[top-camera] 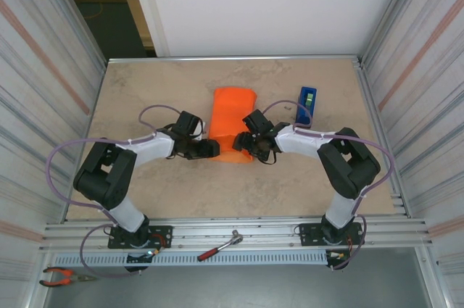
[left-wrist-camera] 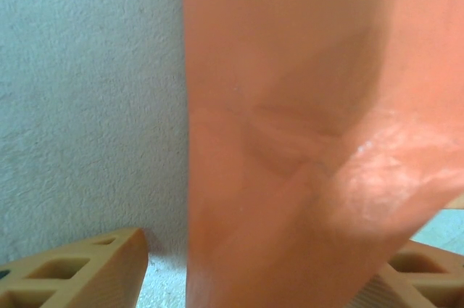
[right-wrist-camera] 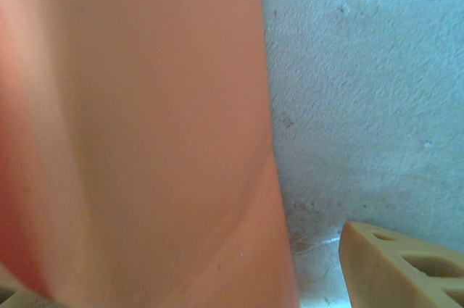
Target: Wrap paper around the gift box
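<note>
The orange paper [top-camera: 233, 116] lies folded into a long bundle in the middle of the table, and the gift box is hidden under it. My left gripper [top-camera: 211, 150] sits at the bundle's near left corner and my right gripper [top-camera: 245, 146] at its near right corner. In the left wrist view the paper [left-wrist-camera: 290, 141] runs between the tan fingers [left-wrist-camera: 80, 268], with bare table showing between the left finger and the paper's edge. The right wrist view has the paper [right-wrist-camera: 145, 141] filling the left side, apart from the tan finger [right-wrist-camera: 406, 264]. Both grippers [left-wrist-camera: 250, 282] [right-wrist-camera: 206, 290] stand open around the bundle's end.
A blue tape dispenser [top-camera: 305, 105] stands just right of the paper, behind my right arm. A red-handled tool [top-camera: 221, 246] lies on the front rail and red pliers [top-camera: 61, 275] at the lower left. Metal walls close in both sides.
</note>
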